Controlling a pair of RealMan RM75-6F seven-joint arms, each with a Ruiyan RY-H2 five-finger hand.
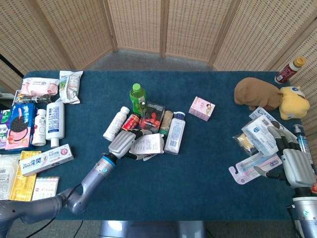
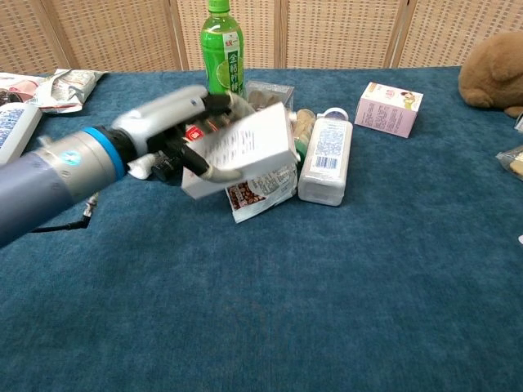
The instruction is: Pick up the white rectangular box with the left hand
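Note:
The white rectangular box with printed text is tilted up off the pile in the table's middle. My left hand grips its left end, fingers over the top and thumb underneath. The box's right end hangs above a flat snack packet. My right hand rests open at the right edge of the table in the head view, beside flat packages, holding nothing; the chest view does not show it.
Around the box lie a green bottle, a white tube bottle, a red can, and a small white bottle. A pink box sits further right. Plush toys lie far right, packaged goods far left.

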